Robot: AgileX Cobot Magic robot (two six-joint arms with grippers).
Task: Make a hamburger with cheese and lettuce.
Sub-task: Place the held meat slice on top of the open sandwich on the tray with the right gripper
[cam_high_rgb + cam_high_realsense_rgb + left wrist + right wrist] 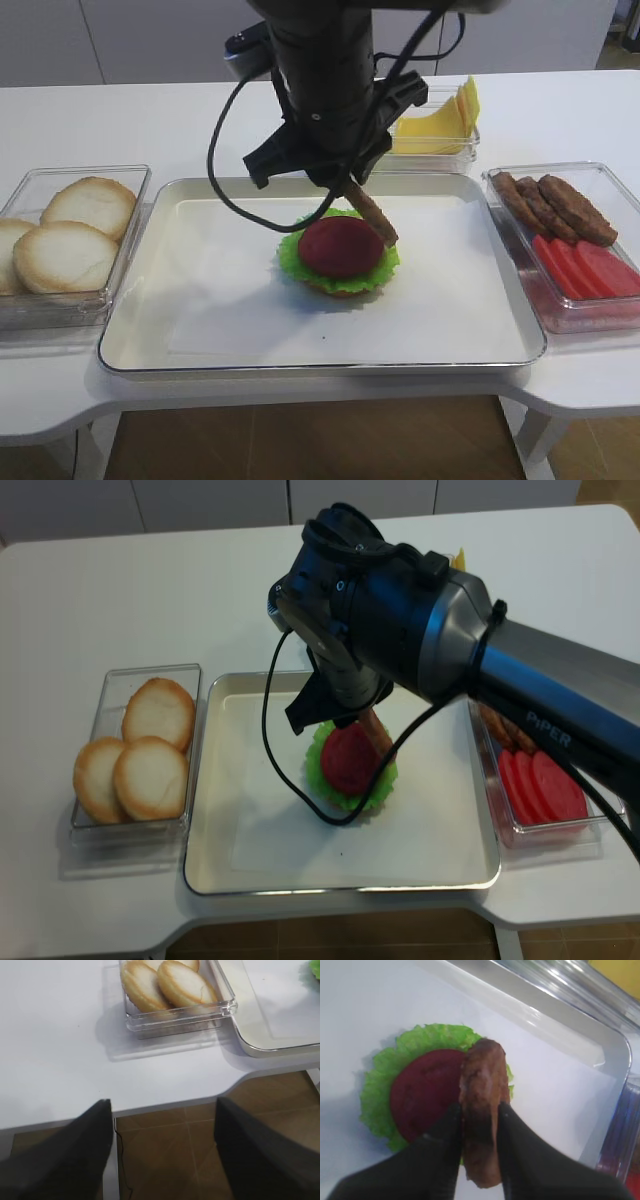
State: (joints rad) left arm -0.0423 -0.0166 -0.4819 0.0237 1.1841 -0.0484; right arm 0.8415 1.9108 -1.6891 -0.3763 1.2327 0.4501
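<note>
The step in hand looks like adding the patty: the right gripper (pixel 479 1125) is clamped on a brown patty (pixel 482 1105) held on edge — its lower rim touching or just over the red slice (pixel 427 1090) of the hamburger (pixel 340 255), mid-tray (pixel 200 340). Next it likely needs laying flat and centred before release. The left gripper (pixel 162 1125) hangs apart and empty off the table — cheese (pixel 440 125) waits behind

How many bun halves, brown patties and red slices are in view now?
Pale round bun halves: 3
Brown oval patties: 4, one in right claw
Red round slices: 4, one on frilly green lettuce leaf
Total: 11
</note>
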